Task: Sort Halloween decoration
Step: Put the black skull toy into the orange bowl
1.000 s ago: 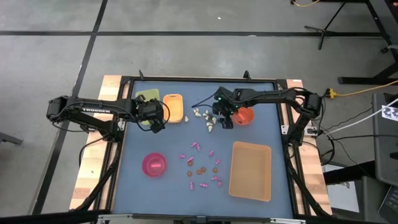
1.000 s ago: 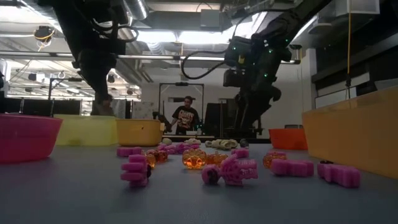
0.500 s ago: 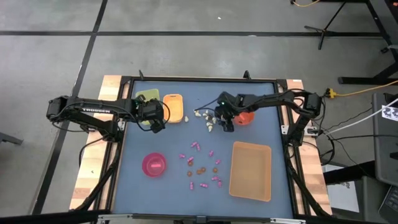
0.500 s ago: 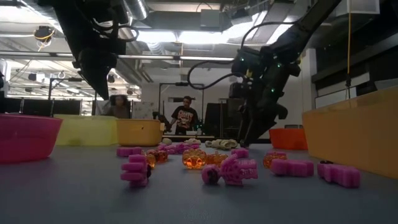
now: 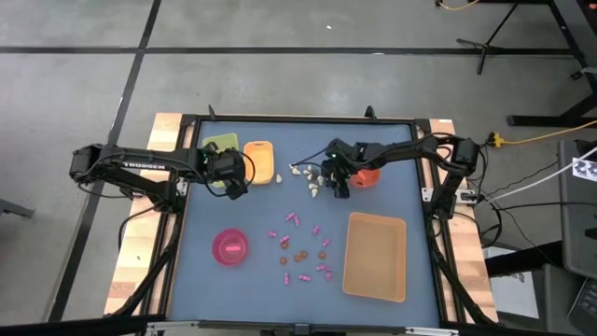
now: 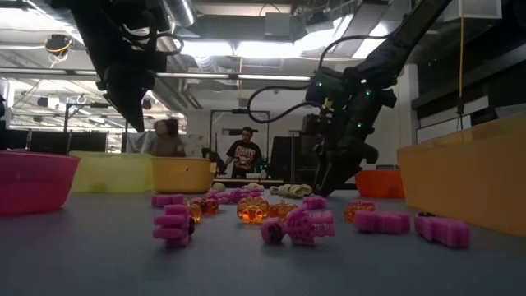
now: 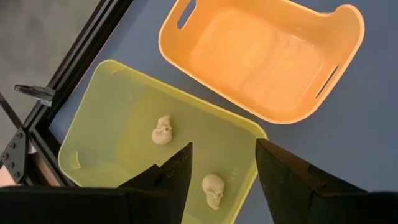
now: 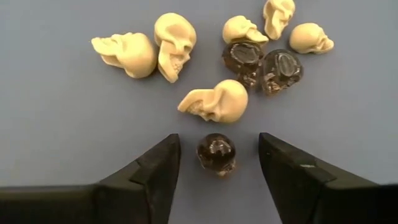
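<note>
dark smoky resin is what the right arm is after, and the risk sits in how tightly that piece is crowded. in the high view, the right gripper (image 5: 338, 183) hangs low over the cluster of cream skulls (image 5: 304, 172) just left of the red bowl (image 5: 367, 175) in the upper middle of the frame, while the left gripper (image 5: 233, 182) waits above the green tray (image 5: 217, 147) beside the orange tray (image 5: 260, 159); pink and orange-brown trinkets (image 5: 300, 247) lie scattered lower down between the pink bowl (image 5: 231, 247) and the tan tray (image 5: 376, 256). in the low view, the right arm comes down at right of centre behind the pink trinkets (image 6: 300, 227), its tips hidden by them. in the left wrist view, the jaws stand apart and empty over the green tray, where two cream skulls (image 7: 163, 130) already lie. in the right wrist view, the jaws stand apart on either side of a dark grey skull (image 8: 216, 152) at lower centre, nothing clamped yet. a cream skull (image 8: 214, 102) sits just above it, nearly touching; i judge a closing pinch could catch that one too, or nudge the round dark piece so it rolls free across the blue worktop (image 8: 56, 112), or squeeze it out if the grip lands off-centre.
</note>
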{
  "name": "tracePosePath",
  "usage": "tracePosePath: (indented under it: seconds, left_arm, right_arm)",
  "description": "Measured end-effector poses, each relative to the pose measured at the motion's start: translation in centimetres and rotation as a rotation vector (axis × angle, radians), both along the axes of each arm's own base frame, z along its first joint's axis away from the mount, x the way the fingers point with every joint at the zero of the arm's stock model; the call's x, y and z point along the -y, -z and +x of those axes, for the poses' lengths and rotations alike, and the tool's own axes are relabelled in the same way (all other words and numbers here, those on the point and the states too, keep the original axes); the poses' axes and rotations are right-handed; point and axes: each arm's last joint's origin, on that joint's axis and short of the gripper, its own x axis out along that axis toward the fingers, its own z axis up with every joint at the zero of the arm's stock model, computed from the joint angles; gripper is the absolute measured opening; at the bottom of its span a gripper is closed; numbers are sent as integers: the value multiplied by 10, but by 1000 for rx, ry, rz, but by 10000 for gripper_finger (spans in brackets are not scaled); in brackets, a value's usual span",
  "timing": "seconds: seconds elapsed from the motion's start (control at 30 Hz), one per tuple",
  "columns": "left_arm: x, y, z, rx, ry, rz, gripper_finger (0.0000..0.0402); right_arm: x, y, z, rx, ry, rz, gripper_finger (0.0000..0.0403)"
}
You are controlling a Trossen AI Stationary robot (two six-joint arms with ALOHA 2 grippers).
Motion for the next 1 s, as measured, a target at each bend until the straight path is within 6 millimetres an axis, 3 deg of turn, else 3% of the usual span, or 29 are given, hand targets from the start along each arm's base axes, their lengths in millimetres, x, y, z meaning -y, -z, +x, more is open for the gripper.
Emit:
tracePosePath:
  seconds: [0.5, 0.77, 1.0]
  left_arm:
    - [0, 0, 0, 1, 0, 0, 160]
    - [0, 0, 0, 2, 0, 1, 160]
    - [0, 0, 0, 3, 0, 1, 160]
  right_arm:
    - [0, 1, 0, -7, 3, -6, 89]
    - [0, -2, -1, -5, 5, -11, 79]
    - [-1, -21, -9, 4, 18, -40, 81]
